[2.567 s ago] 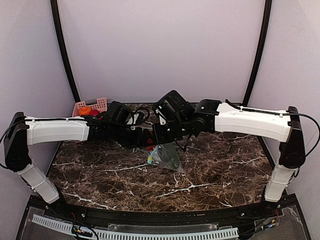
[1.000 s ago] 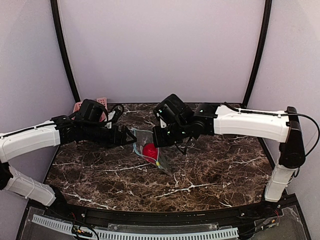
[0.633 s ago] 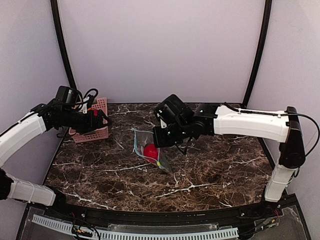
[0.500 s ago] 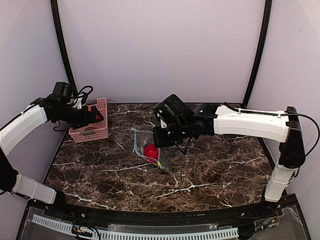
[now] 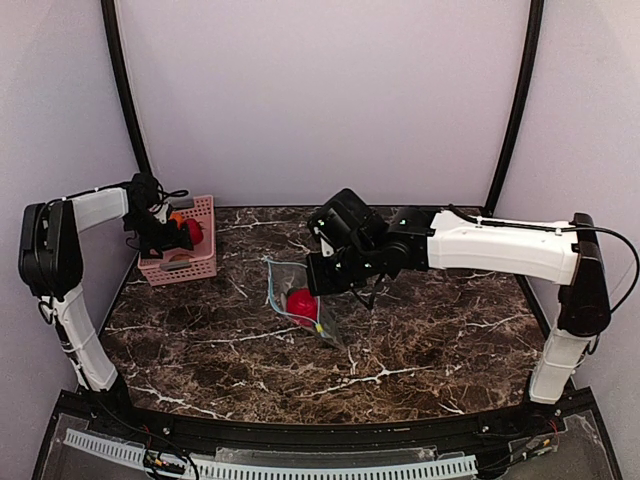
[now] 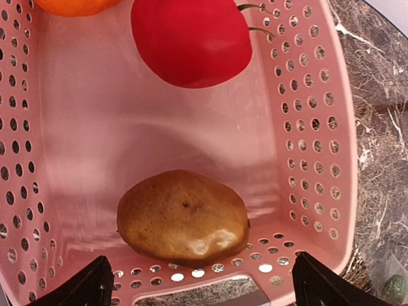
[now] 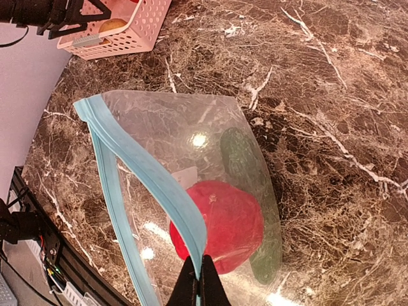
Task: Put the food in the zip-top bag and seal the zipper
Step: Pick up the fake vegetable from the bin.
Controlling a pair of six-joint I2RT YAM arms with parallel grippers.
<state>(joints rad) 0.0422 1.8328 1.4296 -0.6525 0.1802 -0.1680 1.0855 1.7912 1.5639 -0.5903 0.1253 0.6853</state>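
The clear zip-top bag point(image 7: 159, 121) lies on the marble table, mouth open, and also shows in the top view point(image 5: 330, 318). A red fruit point(image 7: 226, 220) sits inside it, with a green piece point(image 7: 241, 156) beside it. My right gripper point(image 7: 201, 280) is shut on the teal zipper strip point(image 7: 146, 167) and holds one lip up; it also shows in the top view point(image 5: 318, 285). My left gripper point(image 6: 201, 290) is open, its jaws wide apart, just above a brownish-orange piece point(image 6: 183, 217) in the pink basket point(image 6: 319, 127).
The basket point(image 5: 195, 268) stands at the table's back left corner and also holds a second red fruit point(image 6: 191, 39) and an orange one point(image 6: 76, 5). The left arm point(image 5: 95, 205) reaches over it. The right arm point(image 5: 500, 245) spans the back right.
My left arm has swung away from the bag, leaving the red fruit inside it, and now hovers over the pink basket. My right gripper has kept its hold on the zipper.
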